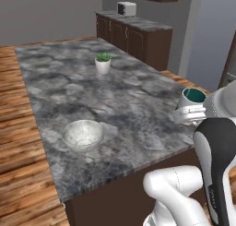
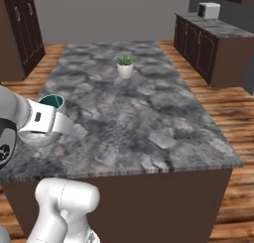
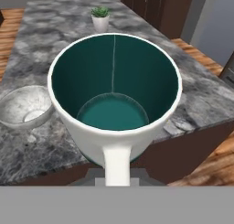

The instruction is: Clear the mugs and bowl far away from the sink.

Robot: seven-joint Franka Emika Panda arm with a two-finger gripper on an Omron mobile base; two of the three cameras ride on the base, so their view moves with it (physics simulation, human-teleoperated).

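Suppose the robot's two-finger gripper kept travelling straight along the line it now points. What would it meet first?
The two-finger gripper, shut on the white teal-lined mug's handle, carries it along. Past the mug, the line probably reaches the grey marbled stone countertop, between the pale marbled shallow bowl and small white plant pot; depth is unclear.

Even, soft rendered light all round; faint shadow under the bowl (image 1: 83, 135) (barely there), mild sheen on the bench (image 1: 115, 96), edges slightly soft.

A potted plant (image 1: 103, 63) stands on the marble island (image 1: 138, 96); toaster (image 1: 126, 8) behind.
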